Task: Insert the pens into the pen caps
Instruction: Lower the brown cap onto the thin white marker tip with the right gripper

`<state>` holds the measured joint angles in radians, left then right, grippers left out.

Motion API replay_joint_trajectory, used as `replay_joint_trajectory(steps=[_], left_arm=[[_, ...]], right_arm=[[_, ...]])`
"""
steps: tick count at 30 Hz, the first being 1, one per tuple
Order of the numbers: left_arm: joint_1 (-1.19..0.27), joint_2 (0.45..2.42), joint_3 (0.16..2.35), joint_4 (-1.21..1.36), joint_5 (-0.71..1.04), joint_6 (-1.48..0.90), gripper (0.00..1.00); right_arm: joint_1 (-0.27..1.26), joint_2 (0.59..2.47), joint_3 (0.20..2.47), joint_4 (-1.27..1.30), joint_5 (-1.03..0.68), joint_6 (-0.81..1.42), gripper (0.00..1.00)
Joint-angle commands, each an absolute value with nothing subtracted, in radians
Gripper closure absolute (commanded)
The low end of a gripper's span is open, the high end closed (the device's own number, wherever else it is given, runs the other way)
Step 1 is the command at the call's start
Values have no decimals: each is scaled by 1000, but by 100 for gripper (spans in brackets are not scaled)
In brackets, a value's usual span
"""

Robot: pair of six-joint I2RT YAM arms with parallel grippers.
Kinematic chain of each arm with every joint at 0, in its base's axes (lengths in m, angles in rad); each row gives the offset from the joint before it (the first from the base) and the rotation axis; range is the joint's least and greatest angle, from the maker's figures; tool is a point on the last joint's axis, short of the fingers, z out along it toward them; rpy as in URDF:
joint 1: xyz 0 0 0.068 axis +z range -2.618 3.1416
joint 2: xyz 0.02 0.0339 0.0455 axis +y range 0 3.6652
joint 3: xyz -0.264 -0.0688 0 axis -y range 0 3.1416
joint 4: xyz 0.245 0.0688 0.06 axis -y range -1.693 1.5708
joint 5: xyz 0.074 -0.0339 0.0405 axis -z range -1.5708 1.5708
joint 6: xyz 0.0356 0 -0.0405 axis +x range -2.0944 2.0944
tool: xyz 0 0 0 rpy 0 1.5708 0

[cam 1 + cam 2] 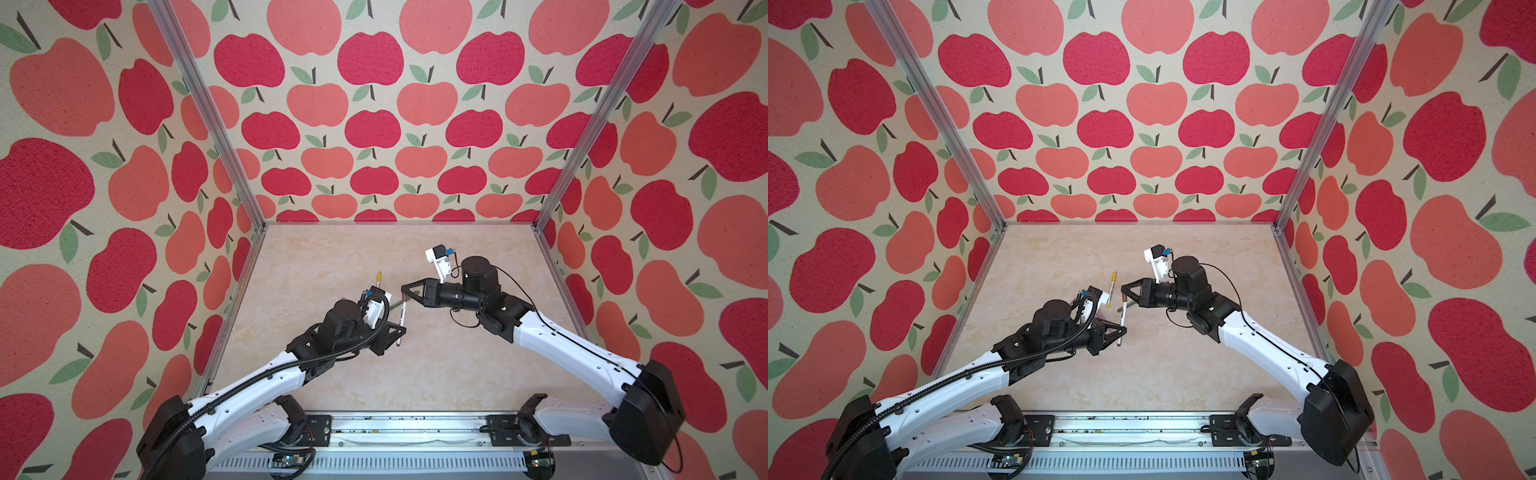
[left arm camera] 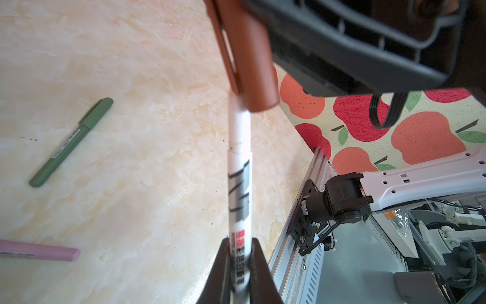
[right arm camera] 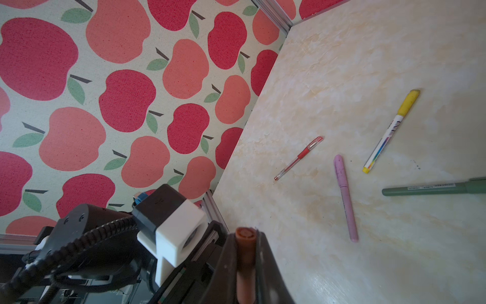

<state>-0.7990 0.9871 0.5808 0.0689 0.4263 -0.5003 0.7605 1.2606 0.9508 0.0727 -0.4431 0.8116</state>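
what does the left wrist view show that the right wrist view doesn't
Only the left wrist view: the white pen barrel clamped in the left end effector. Only the right wrist view: the red pen and the yellow-capped pen on the table. Both: the brown cap, gripped by the right end effector, plus the green pen and the lilac pen.

White pen [image 2: 239, 184]: big grey lettering, red block, dark characters beneath, all too blurred to read. Green pen [image 2: 71, 142], lilac pen [image 2: 36, 250]: tiny label print, illegible.
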Motion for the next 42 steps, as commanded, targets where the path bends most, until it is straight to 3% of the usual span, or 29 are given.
replay_joint_trajectory(steps=[1, 42], left_arm=[[-804, 973, 562, 112, 436, -503, 99], [-804, 922, 543, 104, 393, -495, 98]], right_arm=[[737, 1246, 1008, 37, -405, 762, 100], [796, 1254, 993, 37, -415, 797, 100]])
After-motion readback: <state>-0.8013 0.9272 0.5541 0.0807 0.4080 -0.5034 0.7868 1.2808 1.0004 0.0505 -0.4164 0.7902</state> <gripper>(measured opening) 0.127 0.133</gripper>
